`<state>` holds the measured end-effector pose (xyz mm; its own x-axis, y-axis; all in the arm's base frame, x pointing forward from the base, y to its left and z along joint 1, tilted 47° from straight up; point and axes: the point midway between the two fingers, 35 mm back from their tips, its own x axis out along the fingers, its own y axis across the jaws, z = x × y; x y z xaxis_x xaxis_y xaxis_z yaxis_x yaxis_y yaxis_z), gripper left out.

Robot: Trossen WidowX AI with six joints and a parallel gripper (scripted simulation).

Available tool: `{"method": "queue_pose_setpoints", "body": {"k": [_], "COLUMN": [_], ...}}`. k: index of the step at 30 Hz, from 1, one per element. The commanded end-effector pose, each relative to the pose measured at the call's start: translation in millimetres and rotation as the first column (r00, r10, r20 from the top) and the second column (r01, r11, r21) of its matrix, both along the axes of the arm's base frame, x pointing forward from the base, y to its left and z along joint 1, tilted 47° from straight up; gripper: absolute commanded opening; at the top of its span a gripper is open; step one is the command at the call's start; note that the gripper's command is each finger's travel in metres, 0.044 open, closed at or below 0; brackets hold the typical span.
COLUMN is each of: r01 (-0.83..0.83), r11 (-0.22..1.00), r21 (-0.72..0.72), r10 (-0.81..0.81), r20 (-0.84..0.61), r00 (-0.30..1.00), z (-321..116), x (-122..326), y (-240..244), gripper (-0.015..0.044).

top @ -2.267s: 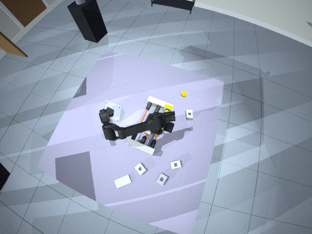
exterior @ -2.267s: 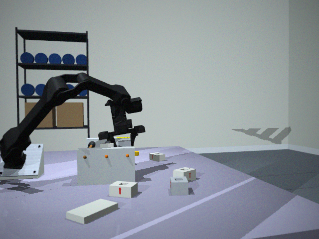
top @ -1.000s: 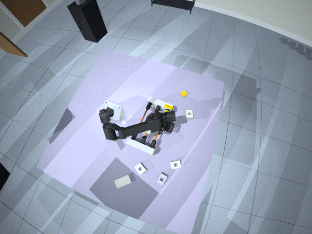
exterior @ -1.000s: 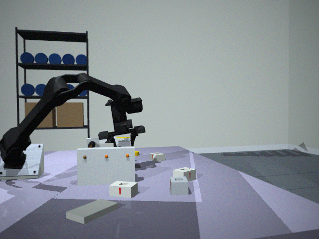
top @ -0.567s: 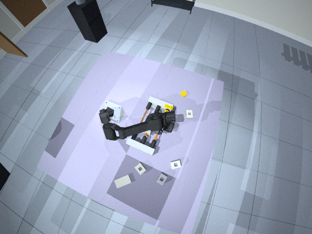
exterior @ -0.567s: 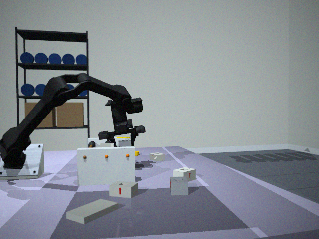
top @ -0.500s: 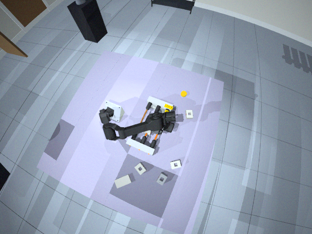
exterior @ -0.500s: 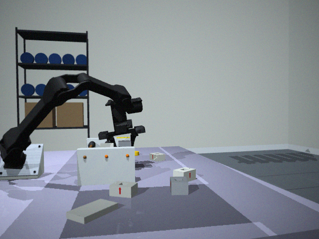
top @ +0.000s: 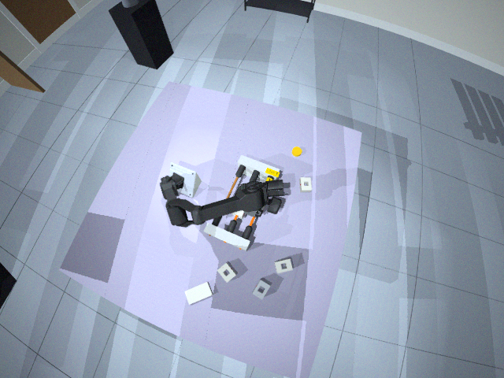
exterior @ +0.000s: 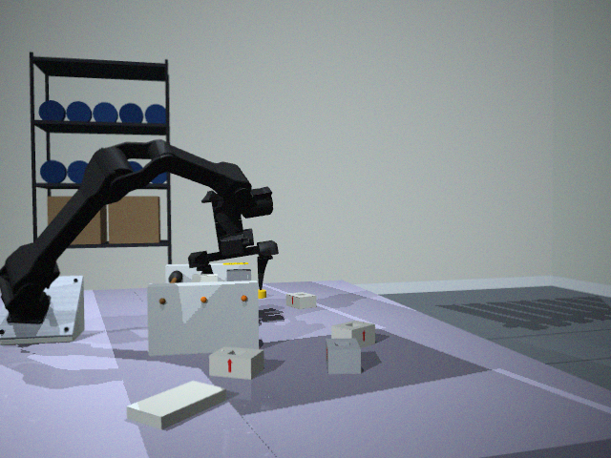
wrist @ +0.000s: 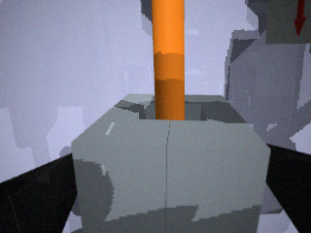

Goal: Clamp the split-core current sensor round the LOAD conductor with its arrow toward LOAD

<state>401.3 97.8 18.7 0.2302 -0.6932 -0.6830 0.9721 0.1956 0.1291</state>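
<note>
One open tool (top: pixel 280 197) (exterior: pixel 230 278); one sensor (wrist: pixel 170 165); one conductor (wrist: pixel 169 44)

From above, the black jointed arm (top: pixel 220 206) (exterior: pixel 197 165) covers the gripper's fingertips and most of the grey block-shaped sensor (wrist: pixel 167 170) beneath them. In the wrist view that sensor's lower end is cut off by the bottom edge, and its near face hides the stretch of orange rod-like conductor (wrist: pixel 169 39) inside it. Above and to the right of the gripper there, a grey block with a red arrow (wrist: pixel 287 24) is cropped by the picture's corner. The lettering on the yellow label (top: pixel 272 172) (exterior: pixel 236 263) beside the gripper is too small to read.
</note>
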Motion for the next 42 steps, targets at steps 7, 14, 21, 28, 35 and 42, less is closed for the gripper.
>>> {"method": "queue_pose_setpoints", "body": {"k": [7, 14, 21, 28, 35, 42], "r01": [-0.085, -0.140, -0.657, -0.852, -0.829, -0.829], "r11": [0.996, 0.990, 0.653, 0.252, 0.340, 0.340], "r21": [0.005, -0.035, -0.377, -0.459, -0.445, -0.445], "r10": [0.084, 0.142, 0.546, 0.544, 0.570, 0.570], "r20": [0.079, 0.052, -0.367, -0.661, -0.603, -0.603], "r00": [0.993, 0.989, 0.753, 0.517, 0.558, 0.558], "z": [69, 67, 29, 14, 14, 14], "x": [-35, -41, -89, -125, -121, -121], "y": [69, 73, 93, 99, 102, 102], "gripper": [0.0440, 0.0440, 0.0440, 0.0440, 0.0440, 0.0440]}}
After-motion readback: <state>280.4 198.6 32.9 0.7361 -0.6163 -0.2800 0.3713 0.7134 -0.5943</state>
